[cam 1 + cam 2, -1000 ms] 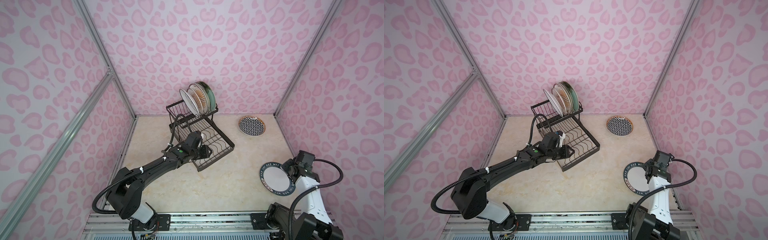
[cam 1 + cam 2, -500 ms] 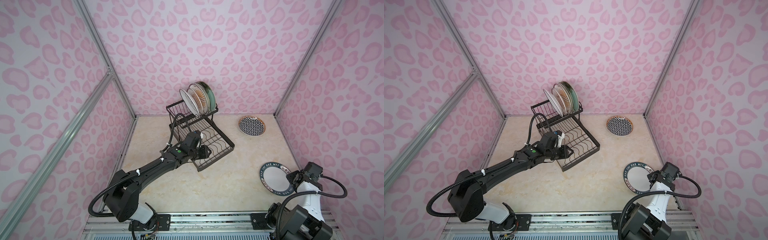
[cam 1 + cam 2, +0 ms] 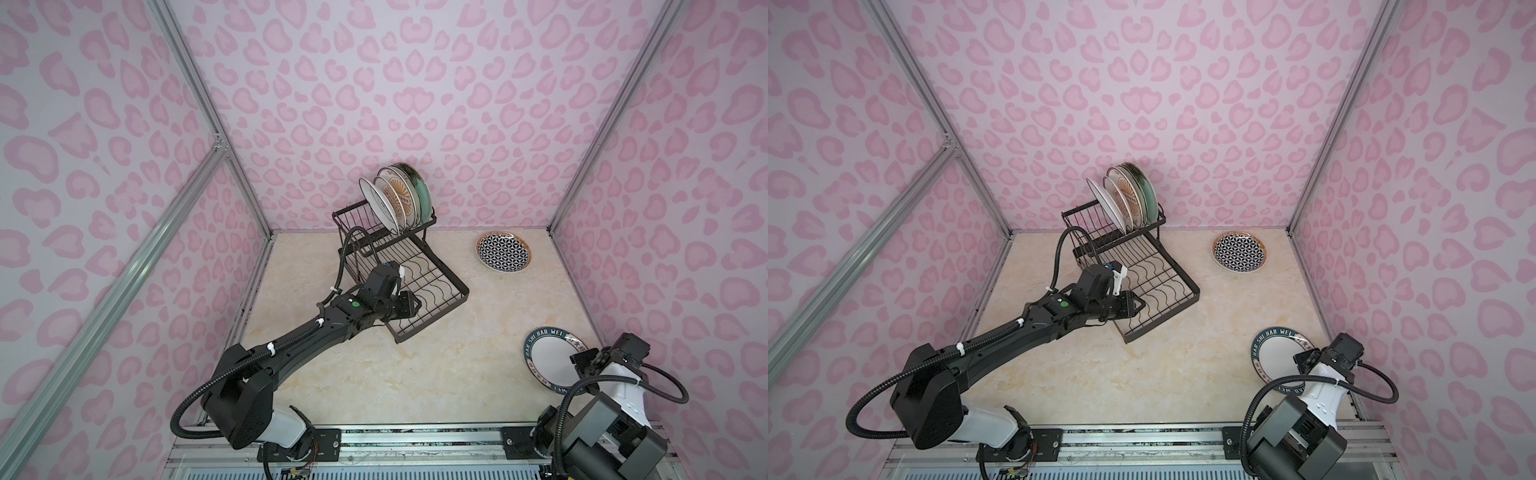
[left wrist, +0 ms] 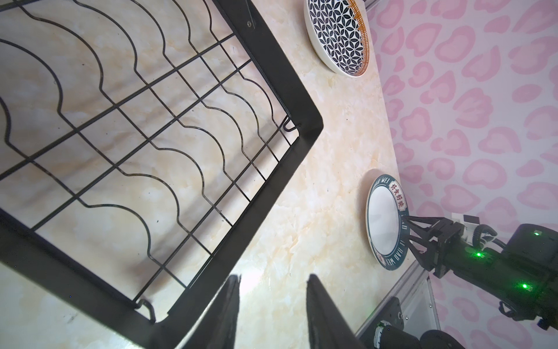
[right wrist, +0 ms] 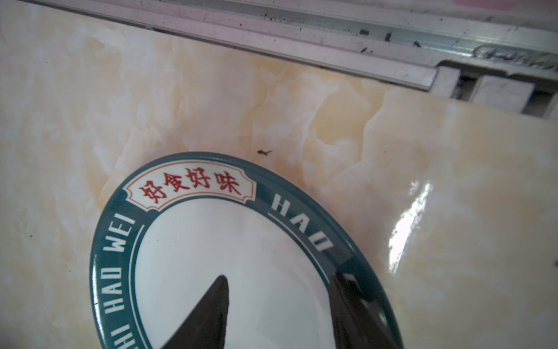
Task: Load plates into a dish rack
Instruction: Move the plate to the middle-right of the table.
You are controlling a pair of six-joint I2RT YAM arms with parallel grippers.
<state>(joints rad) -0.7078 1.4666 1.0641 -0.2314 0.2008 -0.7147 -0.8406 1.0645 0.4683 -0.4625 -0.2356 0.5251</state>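
Near worktop's right edge: lettered plate, just released, flat and unracked; right jaws spread at its rim, left jaws parted, empty; regrasp likely.

The long black left arm reaches far forward from its white-shelled base, stretched almost straight and low. At its tip, the black two-fingered left gripper points ahead and toward the right arm's side. Its jaws stand parted with nothing between them. The right arm, white along the forearm, is folded tight over its own base. Its wrist is bent down, and the black right gripper points toward the left arm's side. Its fingers are spread apart, clamping nothing.
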